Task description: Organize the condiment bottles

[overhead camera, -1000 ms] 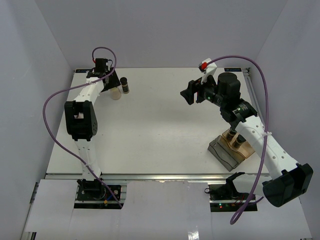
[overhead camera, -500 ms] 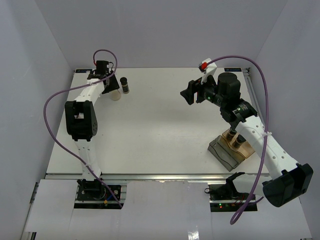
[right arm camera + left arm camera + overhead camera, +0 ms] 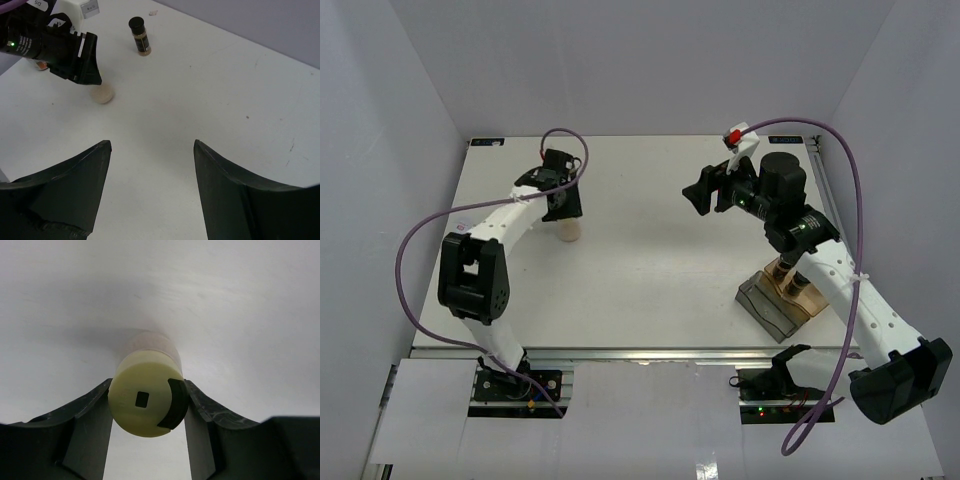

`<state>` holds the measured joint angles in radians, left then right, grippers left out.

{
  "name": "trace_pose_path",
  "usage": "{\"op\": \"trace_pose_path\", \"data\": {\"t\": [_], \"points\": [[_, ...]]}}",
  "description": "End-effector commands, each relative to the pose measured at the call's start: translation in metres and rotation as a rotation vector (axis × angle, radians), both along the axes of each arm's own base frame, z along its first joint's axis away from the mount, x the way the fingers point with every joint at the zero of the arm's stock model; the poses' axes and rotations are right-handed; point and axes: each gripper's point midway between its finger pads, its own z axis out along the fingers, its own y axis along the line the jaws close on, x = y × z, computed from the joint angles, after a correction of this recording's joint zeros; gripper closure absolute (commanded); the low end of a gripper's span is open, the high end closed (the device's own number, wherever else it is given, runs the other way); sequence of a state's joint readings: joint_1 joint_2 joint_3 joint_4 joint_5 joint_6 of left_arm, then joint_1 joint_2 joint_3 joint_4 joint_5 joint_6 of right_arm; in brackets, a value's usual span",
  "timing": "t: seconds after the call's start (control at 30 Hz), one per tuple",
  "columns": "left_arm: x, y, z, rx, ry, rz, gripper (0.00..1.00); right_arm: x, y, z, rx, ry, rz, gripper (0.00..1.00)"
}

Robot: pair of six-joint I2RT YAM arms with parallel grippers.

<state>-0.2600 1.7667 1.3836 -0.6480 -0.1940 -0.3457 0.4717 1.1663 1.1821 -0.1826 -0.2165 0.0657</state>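
My left gripper [image 3: 148, 385] is shut on a pale-yellow-lidded condiment bottle [image 3: 132, 380], with a finger pressed against each side of the lid. The top view has this gripper [image 3: 565, 213] left of the table's middle, the bottle [image 3: 569, 233] upright under it. Whether the bottle touches the table I cannot tell. A dark brown bottle with a black cap [image 3: 140, 36] stands alone behind it at the far left. My right gripper [image 3: 705, 190] hovers open and empty over the right half, and its wrist view [image 3: 152, 145] has only bare table between the fingers.
A grey rectangular tray [image 3: 767, 305] lies at the near right, under the right forearm. Two more bottles [image 3: 785, 272] stand in it, partly hidden by the arm. Purple cables loop above both arms. Walls close in the table on three sides.
The left gripper has shut on the pale-lidded bottle and carried it from the far left corner toward the middle and nearer. The right arm has shifted only slightly.
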Motion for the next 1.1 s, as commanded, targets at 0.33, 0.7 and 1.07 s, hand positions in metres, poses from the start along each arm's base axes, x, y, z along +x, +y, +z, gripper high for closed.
{"op": "trace_pose_path", "data": {"t": [0.33,0.7,1.07], "points": [[-0.118,-0.180,0.037,-0.075,-0.122,-0.356,1.00,-0.042,-0.036,-0.038,-0.003,0.064,-0.098,0.27],[-0.141,-0.219,0.014,-0.044,-0.121,-0.407,0.93,-0.054,-0.056,-0.040,0.022,0.053,-0.183,0.26],[-0.154,-0.227,-0.003,-0.074,-0.096,-0.408,0.49,-0.053,-0.064,-0.040,-0.001,0.044,-0.217,0.26]]}}
